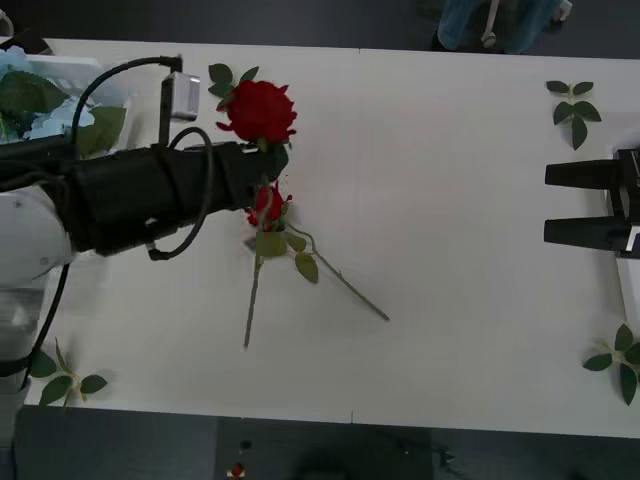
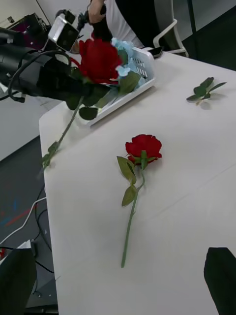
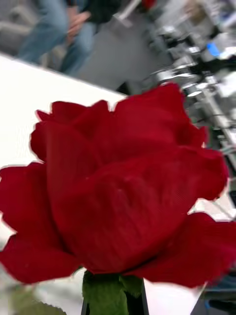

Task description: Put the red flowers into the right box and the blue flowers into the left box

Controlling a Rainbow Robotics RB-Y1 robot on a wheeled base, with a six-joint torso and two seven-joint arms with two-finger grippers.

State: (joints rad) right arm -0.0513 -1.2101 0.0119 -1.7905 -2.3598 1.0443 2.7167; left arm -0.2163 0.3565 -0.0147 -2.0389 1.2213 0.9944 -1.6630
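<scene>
My left gripper (image 1: 264, 152) is shut on the stem of a red flower (image 1: 260, 110), holding it above the table with the stem hanging down toward the front edge. Its bloom (image 3: 123, 197) sits just past the fingers in the left wrist view. A second red flower (image 1: 266, 205) lies on the table right under it, also seen lying flat (image 2: 143, 146) in the right wrist view. Blue flowers (image 1: 25, 95) rest in the left box (image 2: 145, 61) at the far left corner. My right gripper (image 1: 592, 205) waits open at the right edge, beside the right box's rim (image 1: 630, 290).
Loose green leaf sprigs lie at the far right (image 1: 573, 105), near right (image 1: 620, 362) and near left (image 1: 65, 382) of the white table (image 1: 450, 200). A person sits behind the far edge.
</scene>
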